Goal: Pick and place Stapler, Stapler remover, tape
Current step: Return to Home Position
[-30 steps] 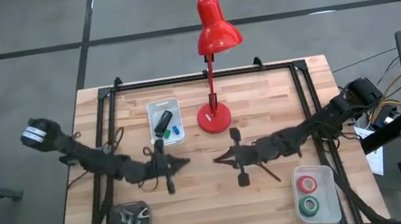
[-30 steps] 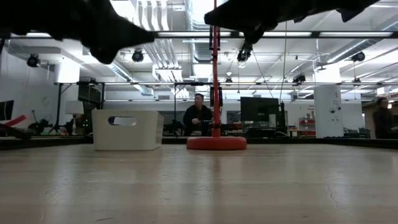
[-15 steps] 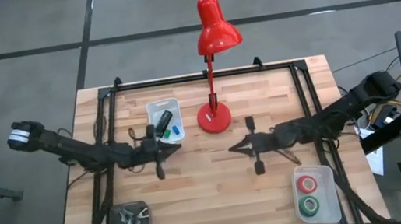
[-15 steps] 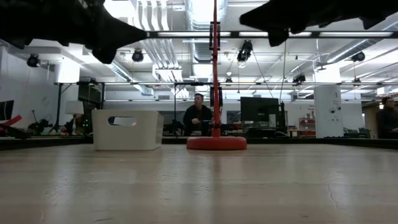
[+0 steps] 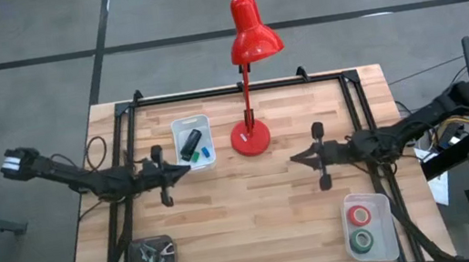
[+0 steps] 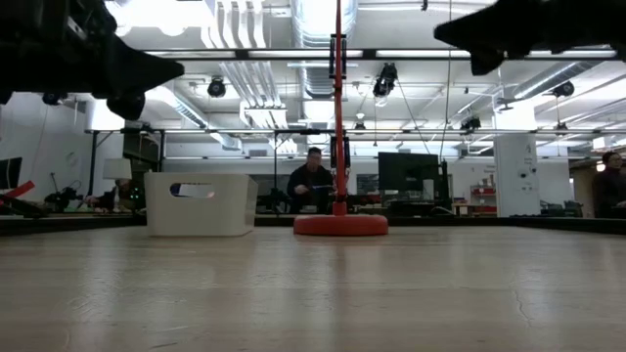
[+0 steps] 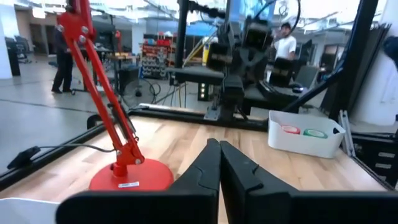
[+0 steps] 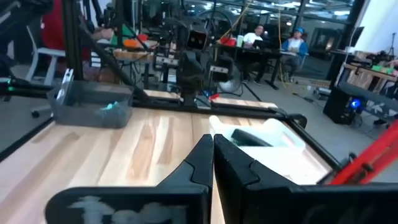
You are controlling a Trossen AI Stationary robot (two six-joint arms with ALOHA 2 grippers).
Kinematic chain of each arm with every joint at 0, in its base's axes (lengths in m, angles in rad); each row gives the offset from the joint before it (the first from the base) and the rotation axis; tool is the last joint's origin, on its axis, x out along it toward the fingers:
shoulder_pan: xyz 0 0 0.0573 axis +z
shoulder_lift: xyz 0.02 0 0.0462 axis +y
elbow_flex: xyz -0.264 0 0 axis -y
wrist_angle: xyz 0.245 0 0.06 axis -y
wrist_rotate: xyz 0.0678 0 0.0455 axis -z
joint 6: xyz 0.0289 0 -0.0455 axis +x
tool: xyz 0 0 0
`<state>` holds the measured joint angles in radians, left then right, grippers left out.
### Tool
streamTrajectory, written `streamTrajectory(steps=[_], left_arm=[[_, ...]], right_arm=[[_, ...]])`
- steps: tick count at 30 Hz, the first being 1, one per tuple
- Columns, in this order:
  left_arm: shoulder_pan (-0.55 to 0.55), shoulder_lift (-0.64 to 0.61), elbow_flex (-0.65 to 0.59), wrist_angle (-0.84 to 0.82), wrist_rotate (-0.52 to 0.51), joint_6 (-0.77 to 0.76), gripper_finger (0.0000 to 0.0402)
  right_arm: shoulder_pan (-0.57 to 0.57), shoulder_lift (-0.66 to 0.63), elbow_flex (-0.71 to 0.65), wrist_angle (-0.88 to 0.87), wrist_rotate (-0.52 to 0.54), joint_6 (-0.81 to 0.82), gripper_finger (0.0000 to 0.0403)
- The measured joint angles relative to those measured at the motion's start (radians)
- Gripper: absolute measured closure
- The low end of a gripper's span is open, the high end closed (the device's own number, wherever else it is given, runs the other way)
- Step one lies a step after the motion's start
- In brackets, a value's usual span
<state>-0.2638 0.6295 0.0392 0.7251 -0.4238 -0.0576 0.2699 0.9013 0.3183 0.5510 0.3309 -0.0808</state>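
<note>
Sorting looks finished: the stapler (image 5: pixel 190 143) lies in the white tray (image 5: pixel 176 125) beside the red lamp (image 5: pixel 250 138), the tape (image 5: pixel 358 216) rolls in the right-hand tray (image 5: pixel 347 200). The left end effector (image 5: pixel 184 167) and right end effector (image 5: pixel 295 159), both pinched closed and empty, hover well apart over open desk (image 5: pixel 247 221). Parking them at home should need only clearance from the side rails (image 5: pixel 356 114) and lamp.

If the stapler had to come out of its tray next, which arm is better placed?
Left. The left gripper hangs shut right beside the white tray holding the stapler. The right gripper is across the table, with the red lamp base between.
</note>
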Motion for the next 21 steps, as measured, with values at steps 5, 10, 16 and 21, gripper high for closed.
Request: streamTrajectory(steps=[5, 10, 16, 21], left_arm=[[0.000, -0.108, -0.029, -0.022, 0.000, 0.023, 0.0396], [0.000, -0.192, -0.027, -0.141, 0.000, 0.023, 0.0392], [0.000, -0.303, -0.027, -0.276, 0.000, 0.022, 0.0399], [0.000, -0.402, -0.026, -0.392, 0.000, 0.016, 0.0391]], right_arm=[[0.000, -0.094, -0.088, -0.001, -0.001, 0.002, 0.0394], [-0.006, -0.207, -0.158, -0.002, -0.001, 0.021, 0.0394], [-0.013, -0.365, -0.191, -0.120, -0.016, 0.045, 0.0394], [-0.016, -0.474, -0.194, -0.245, -0.024, 0.051, 0.0394]])
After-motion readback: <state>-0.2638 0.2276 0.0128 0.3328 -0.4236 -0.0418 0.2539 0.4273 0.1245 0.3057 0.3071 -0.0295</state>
